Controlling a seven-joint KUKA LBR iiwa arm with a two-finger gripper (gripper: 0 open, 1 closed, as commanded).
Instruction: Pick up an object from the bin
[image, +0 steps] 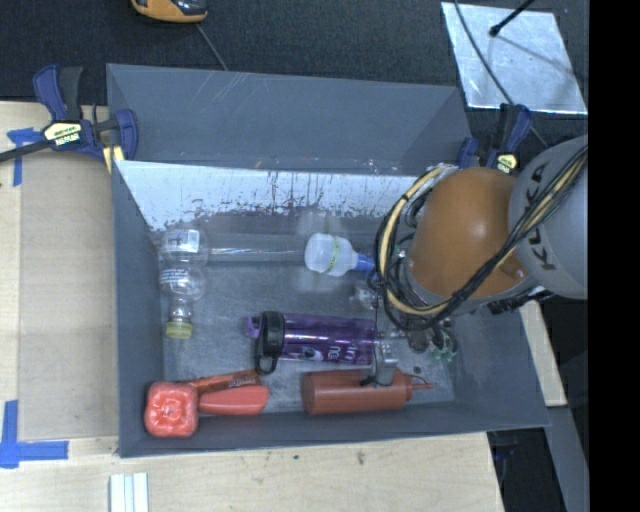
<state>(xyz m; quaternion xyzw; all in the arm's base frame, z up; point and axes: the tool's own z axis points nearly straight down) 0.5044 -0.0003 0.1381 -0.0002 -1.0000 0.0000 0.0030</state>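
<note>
Hanging low over the near right part of the bin (300, 110), my jaws are down at the far edge of a reddish-brown bottle (345, 394), toward its right end. The bottle lies on its side along the near wall. Whether my jaws are open or closed, and whether they have hold of anything, I cannot tell; the wrist hides them.

To the left in the same near row lies an orange-red tool (225, 398) with a blocky head at its left end, just beside the brown bottle.

Just beyond the brown bottle lies a purple tube-shaped thing (320, 338) with a black loop (267, 342) at its left end; its right end reaches under my wrist.

Further left and back, a small clear bottle (180, 280) lies against the left end of a long clear tube. Near the far wall this long clear tube (250, 248) lies crosswise, with a white cap (325, 253) at its right end.

My arm comes in from the right and bends steeply down. Its orange cover (460, 235) bulges above the right side of the bin, and cables (392, 250) loop around it towards the wrist.
</note>
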